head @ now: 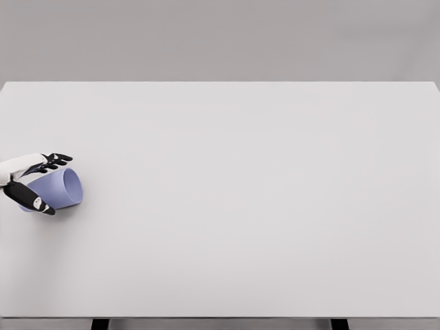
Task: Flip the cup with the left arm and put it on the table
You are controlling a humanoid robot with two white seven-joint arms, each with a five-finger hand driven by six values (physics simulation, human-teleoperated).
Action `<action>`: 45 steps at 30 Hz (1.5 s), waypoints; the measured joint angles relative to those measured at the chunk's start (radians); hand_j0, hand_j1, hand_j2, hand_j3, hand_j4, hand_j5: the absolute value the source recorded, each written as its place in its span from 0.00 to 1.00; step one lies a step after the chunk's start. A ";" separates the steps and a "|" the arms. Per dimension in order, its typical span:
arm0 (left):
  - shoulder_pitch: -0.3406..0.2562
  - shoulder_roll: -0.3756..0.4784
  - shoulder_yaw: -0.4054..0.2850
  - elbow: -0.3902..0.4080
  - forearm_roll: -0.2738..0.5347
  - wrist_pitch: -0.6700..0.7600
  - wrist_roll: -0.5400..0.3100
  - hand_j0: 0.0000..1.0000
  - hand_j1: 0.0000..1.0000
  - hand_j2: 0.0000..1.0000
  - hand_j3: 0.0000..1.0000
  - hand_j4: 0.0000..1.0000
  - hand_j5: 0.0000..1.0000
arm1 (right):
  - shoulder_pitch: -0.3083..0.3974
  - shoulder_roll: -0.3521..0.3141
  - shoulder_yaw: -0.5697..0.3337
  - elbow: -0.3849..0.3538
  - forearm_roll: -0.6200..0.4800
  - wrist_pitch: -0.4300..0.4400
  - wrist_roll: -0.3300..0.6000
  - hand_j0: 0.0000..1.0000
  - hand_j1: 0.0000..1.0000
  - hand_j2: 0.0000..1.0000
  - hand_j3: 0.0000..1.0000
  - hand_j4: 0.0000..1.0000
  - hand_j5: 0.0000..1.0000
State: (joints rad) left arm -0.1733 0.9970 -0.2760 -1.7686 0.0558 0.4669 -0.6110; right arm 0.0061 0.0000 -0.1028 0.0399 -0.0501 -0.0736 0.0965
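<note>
While the cup [60,188] lies on its side near the table's [261,206] left edge, its open mouth facing right, the left hand [33,180] brackets it: fingers [56,159] over the top, thumb [31,198] low across the front. It looks like a grasp, though whether the pads already press the wall is hard to tell at this size.

To do the flip well, I judge the grip should be firm around the body before any lift, since a round wall can roll out from a loose pinch. Raising the cup clear of the surface first, then turning the wrist until it is upright, would keep the rim from scraping. It should go down level, so it does not rock.

The cup sits close to the left edge, so drifting further left risks a drop. To the right and ahead the tabletop is wide and bare, offering ample room to set it down. The right arm is out of view.
</note>
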 measured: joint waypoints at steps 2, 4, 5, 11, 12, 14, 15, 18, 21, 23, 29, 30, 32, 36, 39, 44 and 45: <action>0.000 -0.009 0.000 0.001 -0.007 0.000 0.000 1.00 1.00 1.00 1.00 1.00 1.00 | 0.000 0.000 0.000 0.000 0.000 0.000 0.000 1.00 1.00 1.00 1.00 1.00 1.00; 0.000 -0.014 0.000 0.002 -0.010 0.001 0.000 1.00 1.00 1.00 1.00 1.00 1.00 | 0.000 0.000 0.000 0.000 0.000 0.000 0.000 1.00 1.00 1.00 1.00 1.00 1.00; 0.000 -0.016 0.000 0.003 -0.012 0.001 0.000 1.00 1.00 1.00 1.00 1.00 1.00 | 0.000 0.000 0.000 0.000 0.000 0.000 0.000 1.00 1.00 1.00 1.00 1.00 1.00; 0.000 -0.033 0.000 0.006 -0.037 0.001 0.000 1.00 1.00 1.00 1.00 1.00 1.00 | 0.000 0.000 0.000 0.000 0.000 0.000 0.000 1.00 1.00 1.00 1.00 1.00 1.00; 0.000 -0.035 0.000 0.006 -0.040 0.001 0.000 1.00 1.00 1.00 1.00 1.00 1.00 | 0.000 0.000 0.000 0.000 0.000 0.000 0.000 1.00 1.00 1.00 1.00 1.00 1.00; 0.000 -0.038 0.000 0.006 -0.044 0.002 0.000 1.00 1.00 1.00 1.00 1.00 1.00 | 0.000 0.000 0.000 0.000 0.000 0.000 0.000 1.00 1.00 1.00 1.00 1.00 1.00; 0.002 -0.039 0.000 0.006 -0.045 0.002 0.000 0.96 0.96 0.96 0.96 0.96 0.96 | 0.000 0.000 0.000 0.000 0.000 0.000 0.000 1.00 1.00 1.00 1.00 1.00 1.00; 0.005 -0.040 0.000 0.005 -0.047 0.004 0.000 0.91 0.91 0.91 0.91 0.91 0.91 | 0.000 0.000 0.000 0.000 0.000 0.000 0.000 1.00 1.00 1.00 1.00 1.00 1.00; 0.003 -0.041 -0.005 0.005 -0.047 0.013 0.000 0.87 0.87 0.87 0.87 0.87 0.87 | 0.000 0.000 0.000 0.000 0.000 0.000 0.000 1.00 1.00 1.00 1.00 1.00 1.00; 0.005 -0.041 -0.009 0.006 -0.046 0.023 0.000 0.86 0.86 0.86 0.86 0.86 0.86 | 0.000 0.000 0.000 0.000 0.000 0.000 0.000 1.00 1.00 1.00 1.00 1.00 1.00; 0.005 -0.041 -0.010 0.005 -0.041 0.028 0.001 0.55 0.55 0.55 0.55 0.55 0.55 | 0.000 0.000 0.000 0.000 0.000 0.000 0.000 1.00 1.00 1.00 1.00 1.00 1.00; 0.003 -0.041 -0.009 0.006 -0.041 0.028 -0.001 0.50 0.50 0.50 0.50 0.50 0.50 | 0.000 0.000 0.000 0.000 0.000 0.000 0.000 1.00 1.00 1.00 1.00 1.00 1.00; 0.003 -0.041 -0.006 0.006 -0.041 0.028 -0.001 0.45 0.45 0.45 0.45 0.45 0.45 | 0.000 0.000 0.000 0.000 0.000 0.000 0.000 1.00 1.00 1.00 1.00 1.00 1.00; -0.012 -0.041 0.004 0.006 -0.036 0.021 -0.004 0.42 0.42 0.42 0.42 0.42 0.42 | 0.000 0.000 0.000 0.000 0.000 0.000 0.000 1.00 1.00 1.00 1.00 1.00 1.00; -0.008 -0.041 0.025 0.007 -0.011 -0.029 -0.005 0.38 0.38 0.38 0.38 0.38 0.38 | 0.000 0.000 0.000 0.000 0.000 0.000 0.000 1.00 1.00 1.00 1.00 1.00 1.00; -0.008 -0.055 0.090 0.018 0.003 -0.230 -0.011 0.38 0.38 0.38 0.38 0.38 0.38 | 0.000 0.000 0.000 0.000 0.000 0.000 0.000 1.00 1.00 1.00 1.00 1.00 1.00; -0.008 -0.065 0.102 0.022 0.004 -0.269 -0.011 0.38 0.38 0.38 0.38 0.38 0.38 | 0.000 0.000 0.000 0.000 0.000 0.000 0.000 1.00 1.00 1.00 1.00 1.00 1.00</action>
State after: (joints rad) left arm -0.1810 0.9321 -0.1736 -1.7464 0.0597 0.1975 -0.6217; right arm 0.0061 0.0000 -0.1028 0.0399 -0.0501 -0.0736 0.0965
